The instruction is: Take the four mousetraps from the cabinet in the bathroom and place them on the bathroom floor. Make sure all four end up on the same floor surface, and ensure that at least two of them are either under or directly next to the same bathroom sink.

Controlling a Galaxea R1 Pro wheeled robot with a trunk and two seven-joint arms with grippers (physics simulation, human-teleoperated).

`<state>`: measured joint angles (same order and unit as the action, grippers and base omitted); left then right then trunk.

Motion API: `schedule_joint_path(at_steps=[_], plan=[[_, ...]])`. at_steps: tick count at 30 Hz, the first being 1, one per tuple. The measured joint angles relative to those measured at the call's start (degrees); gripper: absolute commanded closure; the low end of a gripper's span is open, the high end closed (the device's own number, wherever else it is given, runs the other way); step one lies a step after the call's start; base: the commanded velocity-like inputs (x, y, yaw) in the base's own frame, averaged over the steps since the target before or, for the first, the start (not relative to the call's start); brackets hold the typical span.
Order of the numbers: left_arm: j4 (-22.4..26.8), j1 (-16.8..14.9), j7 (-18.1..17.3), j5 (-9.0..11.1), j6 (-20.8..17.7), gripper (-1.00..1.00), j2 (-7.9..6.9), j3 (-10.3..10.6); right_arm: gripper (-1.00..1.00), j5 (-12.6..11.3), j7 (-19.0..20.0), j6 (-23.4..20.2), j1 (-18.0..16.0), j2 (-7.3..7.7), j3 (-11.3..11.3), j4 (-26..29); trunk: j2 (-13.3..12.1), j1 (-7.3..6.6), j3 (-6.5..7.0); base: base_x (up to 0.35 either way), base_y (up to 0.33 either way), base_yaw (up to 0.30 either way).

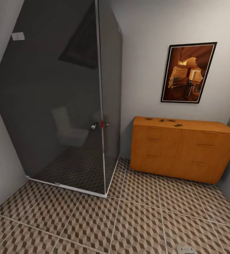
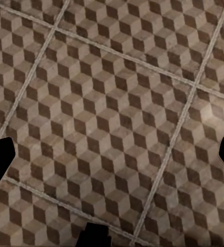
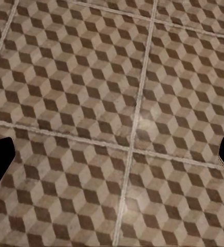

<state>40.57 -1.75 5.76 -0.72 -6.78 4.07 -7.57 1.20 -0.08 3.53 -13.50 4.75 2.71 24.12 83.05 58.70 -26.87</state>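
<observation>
Facing the cabinet, nothing picked up yet.

From the head view I see the orange-brown cabinet [image 1: 183, 151] against the far wall under a framed picture [image 1: 188, 72], with the mousetraps [image 1: 163, 121] lying as small dark specks on its flat top, well apart from me across the bathroom floor [image 1: 136, 222]; a dark glass shower stall [image 1: 62, 102] fills the corner beside it. My left wrist view looks down at cube-patterned tiles, the left gripper [image 2: 112, 154] spread wide with nothing between its fingers. The right wrist view shows the same tiling, the right gripper [image 3: 112, 154] likewise released and empty, both carried low, I judge, for driving.
</observation>
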Motion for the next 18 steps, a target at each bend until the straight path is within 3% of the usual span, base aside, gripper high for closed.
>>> schedule_joint_path(at_steps=[9,18], plan=[[0.00,0.00,0.01,0.00,0.00,-1.00,0.06,0.01,-1.00,0.06,0.00,0.00,0.00,0.00,-0.02,0.00,0.00,0.01,0.00,0.208,-0.114,0.000],[0.01,0.00,-0.02,0.00,-0.01,-1.00,0.31,0.12,-1.00,0.07,-0.03,-0.02,0.00,-0.02,-0.04,-0.01,0.00,0.03,0.00,0.037,-0.024,0.000]])
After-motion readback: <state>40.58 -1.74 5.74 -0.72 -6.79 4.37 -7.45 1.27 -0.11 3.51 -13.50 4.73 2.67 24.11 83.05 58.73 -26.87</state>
